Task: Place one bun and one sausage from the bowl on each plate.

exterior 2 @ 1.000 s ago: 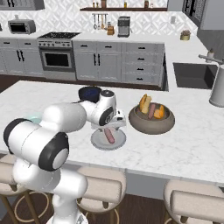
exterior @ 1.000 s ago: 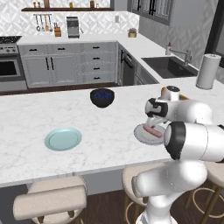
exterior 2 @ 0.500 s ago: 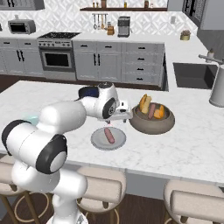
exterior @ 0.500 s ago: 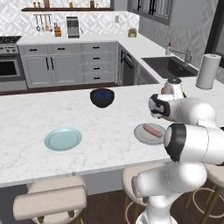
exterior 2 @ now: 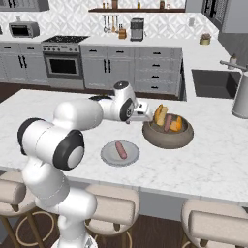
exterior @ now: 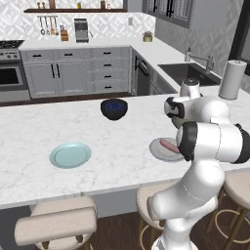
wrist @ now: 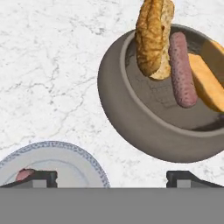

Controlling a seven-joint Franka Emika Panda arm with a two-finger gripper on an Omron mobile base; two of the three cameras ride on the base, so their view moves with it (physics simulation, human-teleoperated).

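The white marble island counter (exterior 2: 213, 160) carries every item of the task, and the brown bowl (exterior 2: 167, 135) on it serves as the reference for all positions below. The robot arm (exterior 2: 85, 115) reaches across the counter from the stool side, and its wrist ends just beside the bowl's rim, on the side facing the range. The gripper (wrist: 111, 178) hangs above the counter between the bowl and the light grey plate (exterior 2: 120, 153); its jaws stand spread to full width and hold nothing (the two dark fingertips (wrist: 41, 177) sit far apart at the bottom of the hand view, with part of the light grey plate and bare marble between them). The light grey plate lies flat on the counter, near the bowl, toward the stool edge, and carries one sausage (exterior 2: 120, 150) lying across its middle. The pale blue plate (exterior: 71, 155) lies well apart from the bowl, far along the counter past the grey plate, and is bare. A dark blue bowl (exterior: 114, 108) stands farther back on the counter, between the two plates and closer to the kitchen cabinets. Inside the brown bowl, a browned bun (wrist: 153, 35) leans upright against the wall nearest the gripper, a second sausage (wrist: 181, 72) lies beside and touching it, and another bun (wrist: 208, 81) lies past that sausage, against the far wall.
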